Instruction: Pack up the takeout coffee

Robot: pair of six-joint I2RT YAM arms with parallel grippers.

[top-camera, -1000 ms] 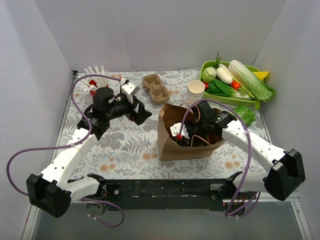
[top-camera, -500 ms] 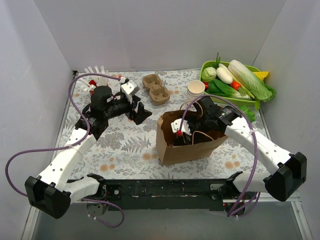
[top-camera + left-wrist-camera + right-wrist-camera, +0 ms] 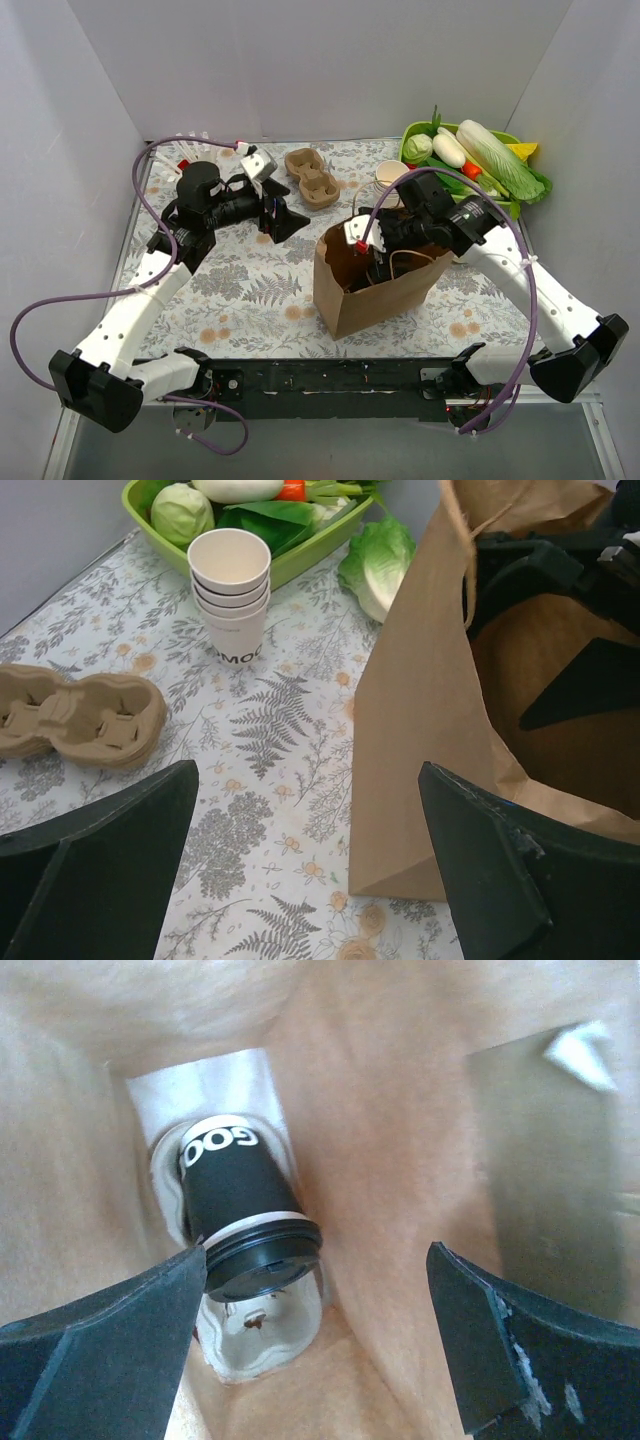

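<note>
The tabletop (image 3: 250,290) is covered with a pale cloth printed with grey ferns and small orange flowers. Plain white walls (image 3: 300,70) close it in on three sides.

The right gripper (image 3: 316,1247) hangs in the mouth of the upright brown paper bag with twine handles (image 3: 370,300). Its fingers are spread wide, with nothing between them. Directly below the fingers, on the bag's floor, lies the takeout coffee: a paper cup with a dark body and a white printed band (image 3: 240,1195), closed by a round black plastic lid (image 3: 262,1260). The cup is tipped over with the lid facing up towards the gripper, clear of both fingers. It rests on something pale and moulded that I cannot identify.

The left gripper (image 3: 308,767) hovers above the cloth, its fingers also wide apart and holding nothing. The bag stands just ahead of it and to its right. To its left is the tan moulded-pulp two-cup carrier (image 3: 80,715), sitting empty on the cloth. Farther ahead is a stack of white paper cups (image 3: 230,590). Beyond the stack is a lime-green plastic tray (image 3: 143,510) heaped with vegetables, and a loose green lettuce leaf (image 3: 378,565) lies beside the tray.
</note>
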